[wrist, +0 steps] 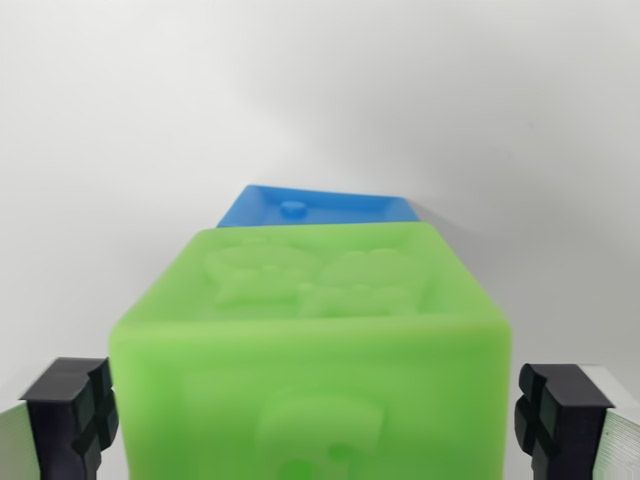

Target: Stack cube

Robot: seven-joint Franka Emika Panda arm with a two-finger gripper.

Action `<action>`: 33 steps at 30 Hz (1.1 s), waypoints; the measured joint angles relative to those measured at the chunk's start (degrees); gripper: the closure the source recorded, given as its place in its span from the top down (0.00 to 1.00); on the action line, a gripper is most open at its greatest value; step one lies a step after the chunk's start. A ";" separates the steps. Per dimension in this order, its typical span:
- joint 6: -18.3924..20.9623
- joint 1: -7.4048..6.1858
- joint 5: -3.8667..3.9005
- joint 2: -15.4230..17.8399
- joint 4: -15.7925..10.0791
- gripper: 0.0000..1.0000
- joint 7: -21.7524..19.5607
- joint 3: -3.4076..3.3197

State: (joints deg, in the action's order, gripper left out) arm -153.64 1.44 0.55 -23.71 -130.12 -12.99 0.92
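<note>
A bright green cube (310,350) with raised figures on its top and front fills the lower middle of the wrist view. My gripper (314,420) is open. The black finger pads (75,410) sit just beside its left and right sides low in the picture. Behind the green cube and partly hidden by it lies a blue cube (315,208); only its top face with a small raised bump shows. Whether the two cubes touch cannot be seen.
A plain white surface (320,90) surrounds both cubes, with a soft shadow to the right of the blue cube. Nothing else shows.
</note>
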 joint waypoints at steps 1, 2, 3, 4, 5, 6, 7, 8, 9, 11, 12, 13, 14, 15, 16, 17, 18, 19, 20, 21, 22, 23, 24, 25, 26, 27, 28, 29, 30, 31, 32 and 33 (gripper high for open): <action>0.18 0.00 0.00 0.22 -0.02 1.00 0.00 0.00; 0.41 0.00 0.00 0.47 -0.05 1.00 0.00 0.00; 0.64 0.00 0.00 0.76 -0.09 1.00 0.00 0.00; 0.84 0.00 0.00 1.08 -0.14 1.00 0.00 0.00; 1.07 0.00 0.00 1.41 -0.20 1.00 0.00 0.00; 1.35 0.00 0.00 1.73 -0.25 1.00 0.00 0.00; 1.50 0.00 0.00 1.88 -0.27 1.00 0.00 0.00; 1.80 0.00 0.00 2.21 -0.30 1.00 0.00 0.00; 2.13 0.00 0.00 2.58 -0.32 1.00 0.00 0.00; 2.83 0.00 0.00 3.33 -0.39 1.00 0.00 0.00; 3.15 0.00 0.00 3.71 -0.42 1.00 0.00 0.00; 3.51 0.00 0.00 4.13 -0.45 1.00 0.00 0.00; 3.92 0.00 0.00 4.54 -0.47 1.00 0.00 0.00; 4.33 0.00 0.00 4.96 -0.49 1.00 0.00 0.00; 4.54 0.00 0.00 5.18 -0.50 1.00 0.00 0.00; 4.99 0.00 0.00 5.65 -0.51 1.00 0.00 0.00; 5.41 0.00 0.00 6.12 -0.53 1.00 0.00 0.00; 5.86 0.00 -0.01 6.61 -0.53 1.00 0.00 0.00; 6.33 0.00 -0.01 7.10 -0.54 1.00 0.00 0.00; 6.80 0.00 -0.01 7.59 -0.54 1.00 0.00 0.00; 7.29 0.00 -0.02 8.06 -0.54 1.00 0.00 0.00; 7.75 0.00 -0.02 8.54 -0.55 1.00 0.00 0.00; 8.25 0.00 -0.03 9.04 -0.54 1.00 0.00 0.00; 8.51 0.00 -0.03 9.28 -0.54 1.00 0.00 0.00; 9.01 0.00 -0.04 9.78 -0.54 1.00 0.00 0.00; 9.61 0.00 -0.05 10.34 -0.52 1.00 0.00 0.00; 10.13 0.00 -0.06 10.85 -0.50 1.00 0.01 0.00; 10.72 0.00 -0.07 11.41 -0.46 1.00 0.02 0.00; 11.01 0.00 -0.08 11.67 -0.44 1.00 0.02 0.01; 11.64 0.00 -0.10 12.23 -0.37 1.00 0.03 0.00; 12.25 0.00 -0.11 12.79 -0.30 1.00 0.04 0.00; 12.99 0.00 -0.12 13.45 -0.19 1.00 0.05 0.01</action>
State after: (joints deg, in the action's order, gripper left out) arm -140.65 1.44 0.43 -10.26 -130.31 -12.95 0.93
